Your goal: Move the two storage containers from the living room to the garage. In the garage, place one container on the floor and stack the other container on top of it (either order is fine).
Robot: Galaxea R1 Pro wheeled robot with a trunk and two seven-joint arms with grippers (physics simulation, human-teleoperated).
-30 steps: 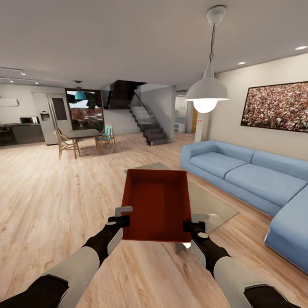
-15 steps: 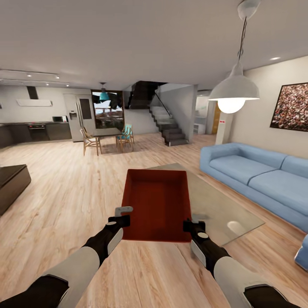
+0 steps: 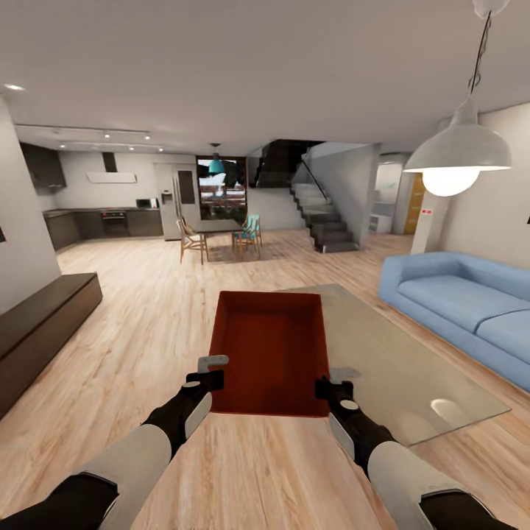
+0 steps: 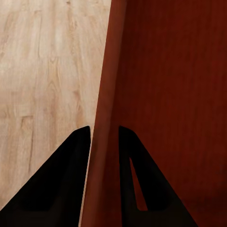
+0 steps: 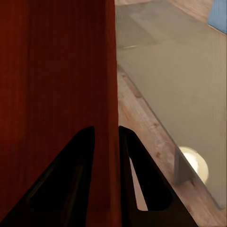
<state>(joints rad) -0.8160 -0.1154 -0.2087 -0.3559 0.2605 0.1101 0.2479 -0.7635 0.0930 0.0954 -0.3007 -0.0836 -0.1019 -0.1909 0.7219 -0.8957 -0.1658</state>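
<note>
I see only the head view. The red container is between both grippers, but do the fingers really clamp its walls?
Observer: Yes on the left. In the left wrist view the left gripper has one finger on each side of the storage container wall.
Operator: And the right side?
Observer: The same. The right gripper straddles the opposite wall, one finger inside and one outside.
Operator: What is under the right side?
Observer: The right wrist view shows the glass table beside the wall, with wood floor below it.
</note>
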